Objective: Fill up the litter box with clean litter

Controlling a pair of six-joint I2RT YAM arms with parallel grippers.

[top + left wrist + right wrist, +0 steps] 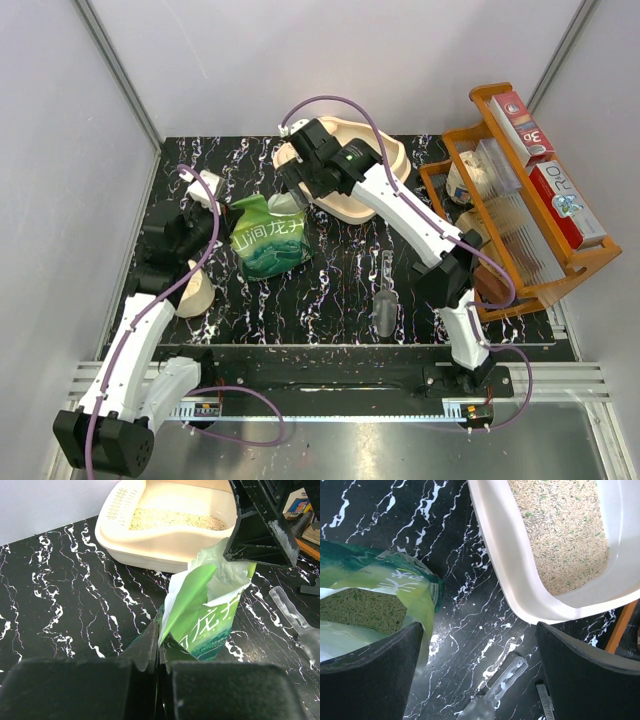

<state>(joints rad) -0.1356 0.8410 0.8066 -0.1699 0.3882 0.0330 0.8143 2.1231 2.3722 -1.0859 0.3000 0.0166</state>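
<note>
The black white-veined table (200, 160) carries everything. The litter box (160, 542) sits ahead of the left gripper (159, 652), beyond the bag. In the right wrist view it lies ahead of the right gripper (479, 635) and off to 1 side, past 1 finger, with its slotted corner on the far side. An orange wooden rack (488, 95) holding boxes stands well apart from both grippers, out past the right arm's elbow.

A green printed bag (205, 620) stands upright between the 2 grippers, its mouth open toward the right one. The left gripper is clamped narrow on the bag's near edge, with the film pinched between its fingers (147, 647). The right gripper is spread wide above the bag's mouth. One of its fingers (367, 675) is over the rim, and the other is over bare table just short of the box wall. In the left wrist view that gripper touches the bag's top edge.

A clear plastic scoop (502, 680) lies flat on the table below the gap in the right gripper, toward the arm bases. A pale cream object (197, 292) rests beside the left arm, behind its gripper.

The clean litter (560, 535), tan with green flecks, covers the box floor in a thin layer. More of it shows inside the bag's mouth, under the right gripper.
</note>
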